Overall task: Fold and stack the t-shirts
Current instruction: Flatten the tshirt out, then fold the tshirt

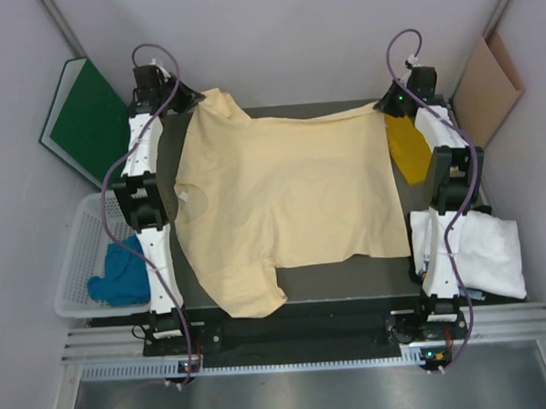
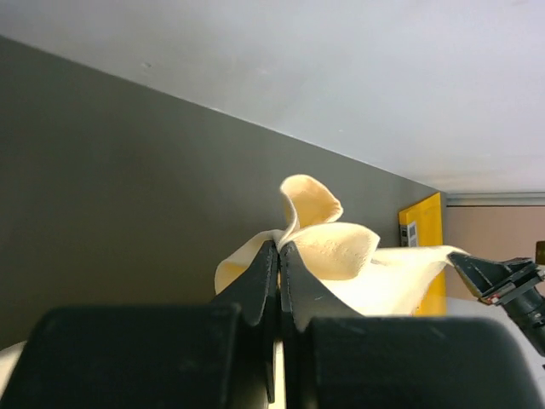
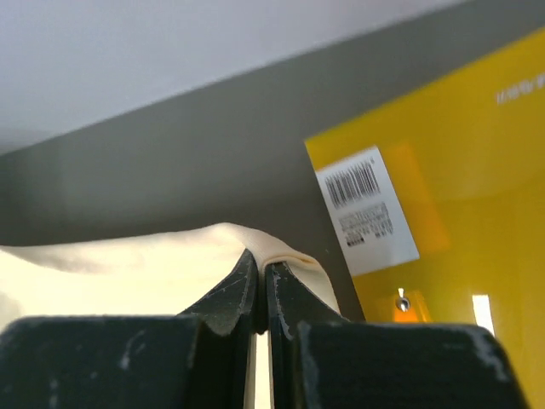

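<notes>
Filling the middle of the overhead view: dark table (image 1: 350, 278). Spread over most of that table: pale peach-yellow t-shirt (image 1: 291, 194), neck hole toward the table's left edge, one sleeve reaching the near edge, the other drawn up at the far left corner.

Off the table's right edge, at the near end: white t-shirt (image 1: 486, 253), folded into a rough rectangle (print too small to make out). Leaning beyond the table's far left corner: green board (image 1: 90, 118). Beyond the far right corner: brown cardboard sheet (image 1: 488, 88). Off the table's left edge: white plastic basket (image 1: 74, 261), with teal-blue t-shirt (image 1: 121, 277) crumpled inside.

Along the table's right edge toward the far end: bright-yellow folder (image 1: 409, 147), partly under the right arm, with a barcode label showing in the right wrist view.

At the table's far left corner: left gripper (image 2: 278, 247), clamped on a ruffled fold of the peach-yellow sleeve. At the table's far right corner: right gripper (image 3: 260, 256), clenched on the hem corner of the same shirt, just beside the folder.
</notes>
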{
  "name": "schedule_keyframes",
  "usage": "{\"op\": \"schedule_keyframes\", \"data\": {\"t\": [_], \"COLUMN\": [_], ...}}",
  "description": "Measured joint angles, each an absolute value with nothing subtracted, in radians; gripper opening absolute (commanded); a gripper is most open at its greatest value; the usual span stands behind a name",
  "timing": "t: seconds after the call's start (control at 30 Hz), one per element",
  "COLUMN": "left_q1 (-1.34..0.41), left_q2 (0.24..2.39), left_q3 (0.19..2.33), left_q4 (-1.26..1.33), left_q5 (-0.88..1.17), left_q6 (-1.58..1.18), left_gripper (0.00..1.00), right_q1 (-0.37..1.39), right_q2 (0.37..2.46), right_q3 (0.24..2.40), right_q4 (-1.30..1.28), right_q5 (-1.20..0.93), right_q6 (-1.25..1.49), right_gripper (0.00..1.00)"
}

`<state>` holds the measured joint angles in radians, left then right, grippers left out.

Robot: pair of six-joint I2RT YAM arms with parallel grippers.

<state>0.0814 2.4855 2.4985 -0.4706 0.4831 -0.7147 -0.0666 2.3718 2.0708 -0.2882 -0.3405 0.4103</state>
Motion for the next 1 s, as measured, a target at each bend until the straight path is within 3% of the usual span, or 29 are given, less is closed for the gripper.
{"op": "schedule_keyframes", "data": {"t": [0.27,0.63,1.0], "left_q1": [0.075,0.04,0.039], "left_q2": [2.388,2.112,1.999], "left_q3": [2.444,2.085,1.871], "left_q4": [-0.472,-0.54,-0.642], "left_q5": [0.508,0.47,0.402], "left_q6": [-0.724,-0.671,-0.635], "left_gripper": [0.0,0.0,0.0], "right_q1": [-0.069,-0.076,-0.076], "right_q2": [2.305,2.171,2.146], "right_q3": [2.096,1.854,1.706], "right_q4": [-0.298,-0.311,-0.458], "right_q5": [-0.39,-0.45,-0.491], "right_q6": [0.413,0.43,0.405], "right_gripper": [0.0,0.0,0.0]}}
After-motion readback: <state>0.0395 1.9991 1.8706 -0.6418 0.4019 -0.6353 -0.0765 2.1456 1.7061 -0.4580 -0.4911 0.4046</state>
